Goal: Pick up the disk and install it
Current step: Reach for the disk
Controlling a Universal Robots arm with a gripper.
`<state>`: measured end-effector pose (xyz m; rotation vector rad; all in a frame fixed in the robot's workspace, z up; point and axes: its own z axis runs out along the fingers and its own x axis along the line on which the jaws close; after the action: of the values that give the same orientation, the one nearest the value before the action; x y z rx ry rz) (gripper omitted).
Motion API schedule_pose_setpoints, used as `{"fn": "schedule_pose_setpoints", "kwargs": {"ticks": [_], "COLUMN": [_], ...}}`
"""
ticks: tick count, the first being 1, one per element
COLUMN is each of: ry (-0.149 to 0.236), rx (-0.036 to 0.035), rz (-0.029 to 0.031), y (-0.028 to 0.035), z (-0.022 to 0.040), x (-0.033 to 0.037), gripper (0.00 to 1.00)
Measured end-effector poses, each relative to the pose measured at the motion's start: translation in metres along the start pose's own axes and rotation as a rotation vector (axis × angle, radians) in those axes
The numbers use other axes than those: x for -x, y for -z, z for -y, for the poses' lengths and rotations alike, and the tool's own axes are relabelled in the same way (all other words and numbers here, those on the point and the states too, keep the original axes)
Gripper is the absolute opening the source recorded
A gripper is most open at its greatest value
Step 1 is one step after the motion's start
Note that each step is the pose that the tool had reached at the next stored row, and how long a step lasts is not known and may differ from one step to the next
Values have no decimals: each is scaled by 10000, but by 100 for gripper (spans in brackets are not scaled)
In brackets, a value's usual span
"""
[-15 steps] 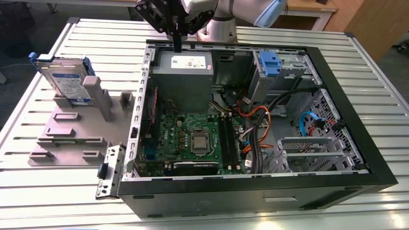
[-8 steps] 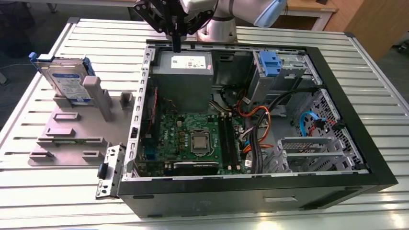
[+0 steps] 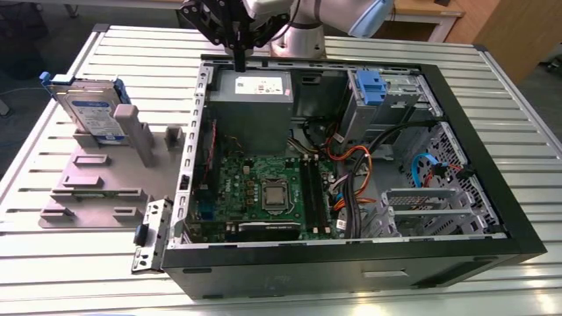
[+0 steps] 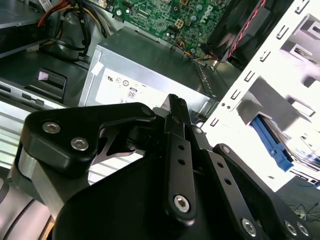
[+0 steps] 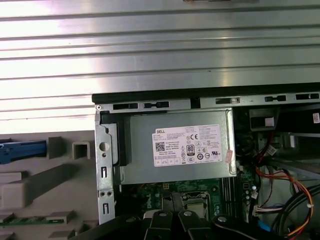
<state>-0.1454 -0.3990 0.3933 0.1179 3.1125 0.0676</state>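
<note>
- Exterior view: the disk (image 3: 88,110) stands on edge in the grey slotted holder stand (image 3: 105,181) on the slatted metal table (image 3: 52,263), at the exterior view's left and well apart from the claw (image 3: 239,64). The claw hangs over the rear of the open computer case (image 3: 351,257), above the power supply (image 3: 250,89). Its fingers are pressed together on nothing.
- Exterior view, on handling: the disk reads as a stiff metal slab, probably dense for its bulk, with smooth silver-grey faces and a glossy white-and-blue label. I judge those faces slippery and the drive sensitive to knocks. A blue plastic carrier bracket (image 3: 46,79) frames its edges. The exposed upper part, pinched across the two flat faces, looks like the soundest hold, since the lower part sits down in the slot.
- Second wrist view: the claw (image 4: 175,102) is matt black, its bolted links drawn in to one narrow tip. Under it lies the dull sheet-steel box of the power supply (image 4: 150,70), with the green motherboard (image 4: 165,15) beyond.
- First wrist view: the power supply (image 5: 180,145), with its white label, sits inside the case's grey steel frame. Beside the case, a strip of what is likely the blue plastic carrier bracket (image 5: 22,150) lies by the moulded grey stand (image 5: 50,175). The bright table (image 5: 150,50) is ribbed. The links of the claw (image 5: 174,222) sit close side by side.
</note>
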Motion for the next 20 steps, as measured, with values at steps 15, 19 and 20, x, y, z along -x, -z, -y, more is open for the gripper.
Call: {"fn": "schedule_pose_setpoints", "kwargs": {"ticks": [15, 19, 20], "ry": [-1, 0, -1], "rx": [0, 0, 1], "rz": [0, 0, 0], "y": [2, 2, 2], "z": [4, 6, 6], "x": [-59, -75, -78], "gripper": [11, 11, 11]}}
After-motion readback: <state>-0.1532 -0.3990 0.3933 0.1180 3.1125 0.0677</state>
